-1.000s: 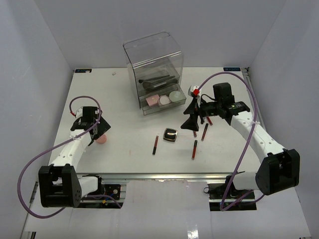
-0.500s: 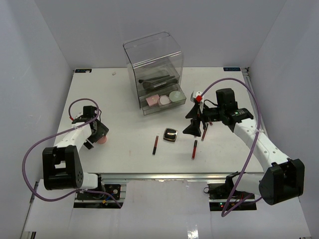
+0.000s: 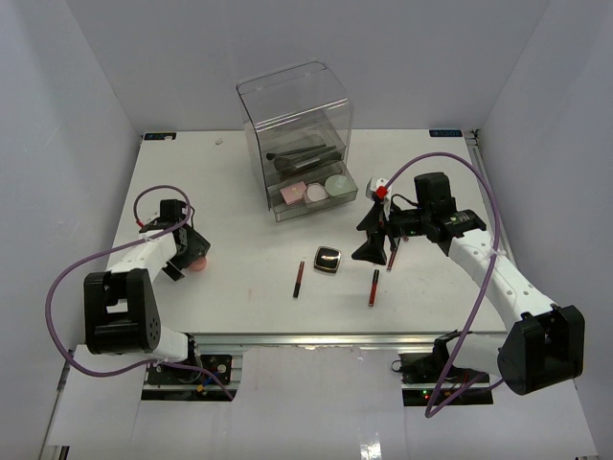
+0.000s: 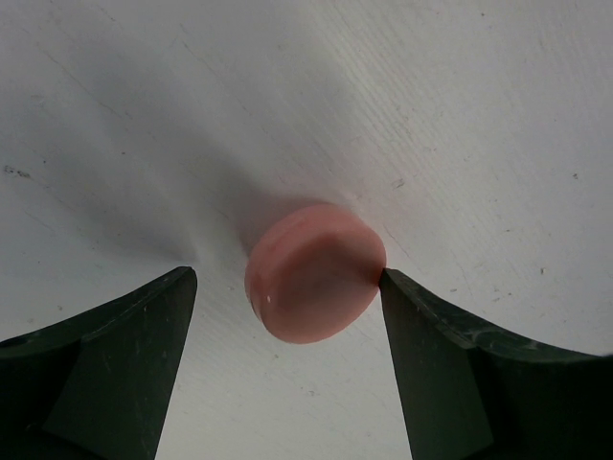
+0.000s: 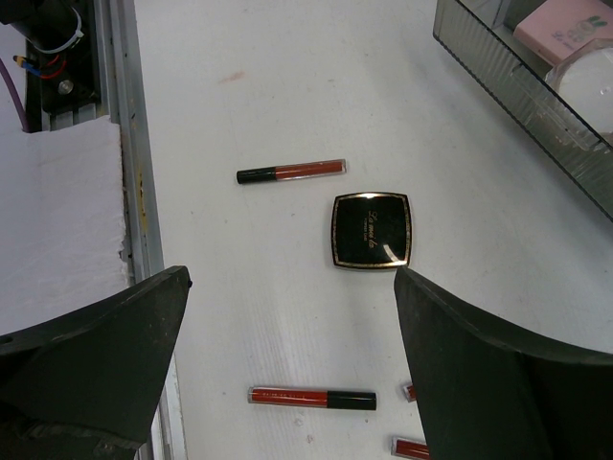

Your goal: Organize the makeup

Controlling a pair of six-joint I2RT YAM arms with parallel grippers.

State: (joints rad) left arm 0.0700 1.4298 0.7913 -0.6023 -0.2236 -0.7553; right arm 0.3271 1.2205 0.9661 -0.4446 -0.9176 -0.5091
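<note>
A small salmon-pink round cosmetic puck (image 4: pixel 314 273) lies flat on the left side of the white worktop (image 3: pixel 239 220), well apart from the other makeup. The left pincer (image 4: pixel 287 276) is lowered over it with its jaws wide; the puck sits between the two dark fingers (image 4: pixel 124 355), its right edge at or against one finger and clearly apart from the other, so it is not clamped. In the overhead view the same puck (image 3: pixel 195 265) shows just beside the left pincer (image 3: pixel 187 254). Toward the middle of the worktop a black square compact with a gold edge (image 3: pixel 328 258) lies flat, with a slim red-and-black tube (image 3: pixel 298 279) to its left and nearer, and a second slim red-and-black tube (image 3: pixel 374 287) to its right and nearer. The right pincer (image 3: pixel 369 244) hangs above the worktop just right of the compact, jaws wide and holding nothing; its own camera looks down past the fingers (image 5: pixel 96 364) at the compact (image 5: pixel 372 231) and the two tubes (image 5: pixel 291 172) (image 5: pixel 312 397). More tube ends (image 5: pixel 412 448) show at that view's bottom edge. Farther back stands a tall clear acrylic drawer box (image 3: pixel 297 115) with black brushes (image 3: pixel 302 153) in its upper compartment. Its lower drawer, pulled out, holds a pink square palette (image 3: pixel 292 194), a small white-pink jar (image 3: pixel 316 192) and a round pale green tin (image 3: pixel 337 182) side by side.
</note>
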